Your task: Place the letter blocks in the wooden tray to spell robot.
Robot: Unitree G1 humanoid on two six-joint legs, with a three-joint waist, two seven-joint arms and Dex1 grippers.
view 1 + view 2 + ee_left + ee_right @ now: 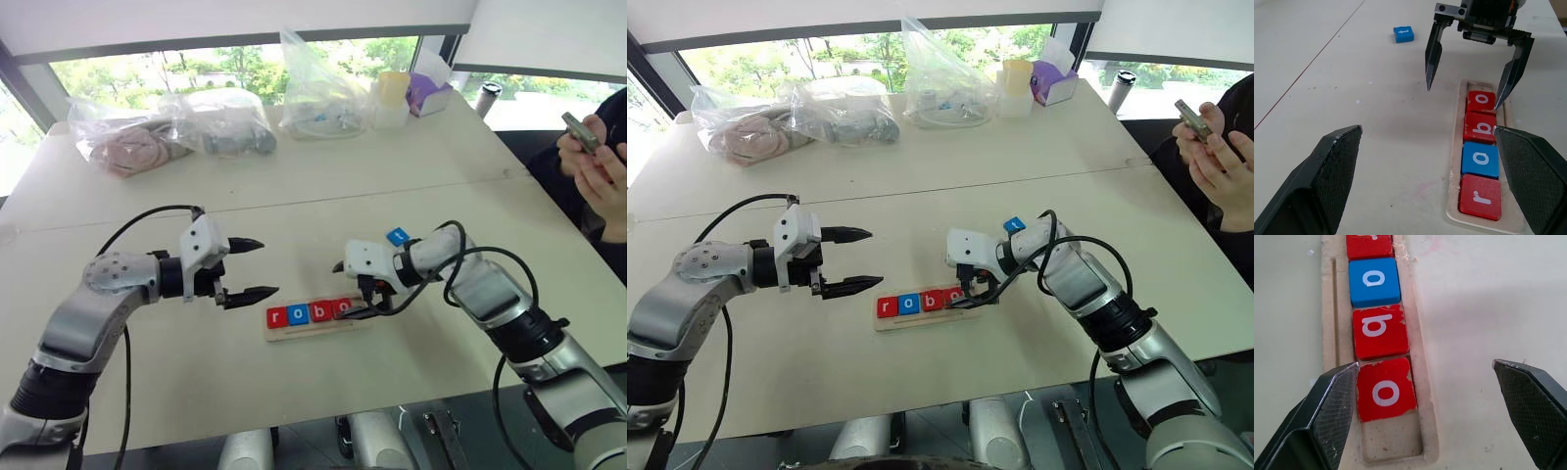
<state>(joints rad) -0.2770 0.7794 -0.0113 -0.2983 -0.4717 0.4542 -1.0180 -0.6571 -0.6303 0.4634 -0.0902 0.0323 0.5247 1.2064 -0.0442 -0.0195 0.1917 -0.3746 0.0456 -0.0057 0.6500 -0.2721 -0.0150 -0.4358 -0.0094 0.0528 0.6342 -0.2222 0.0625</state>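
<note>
The left gripper (251, 267) is hovering at the left-centre of the head view, its two black fingers (247, 293) spread wide and holding nothing, pointing toward the middle of the picture. Just beyond its tips, near the centre of the frame, the wooden tray (294, 332) is lying flat on the pale tabletop (176, 382). Four letter blocks are sitting in its groove in a touching row: a red r (1480, 196), a blue o (1480, 159), a red b (1480, 128) and a red o (1481, 102). In the right wrist view, a bare stretch of groove is showing past the last red o.

The right gripper (355, 291) is hanging over the right end of the tray, tilted downward, fingers (1433, 56) also standing wide apart and empty. In the left wrist view, one fingertip is lying at the edge of the last red o; I cannot tell whether it is touching. The other is hanging over bare tabletop beside the tray.

The blue t block (397, 236) is lying apart from the tray, just above the right wrist in the head view.

Farther back, clear plastic bags (220, 122) and a purple box (429, 95) are sitting along the far edge of the tabletop. At the upper right, a person's hands (598, 171) are holding a phone (580, 131).
</note>
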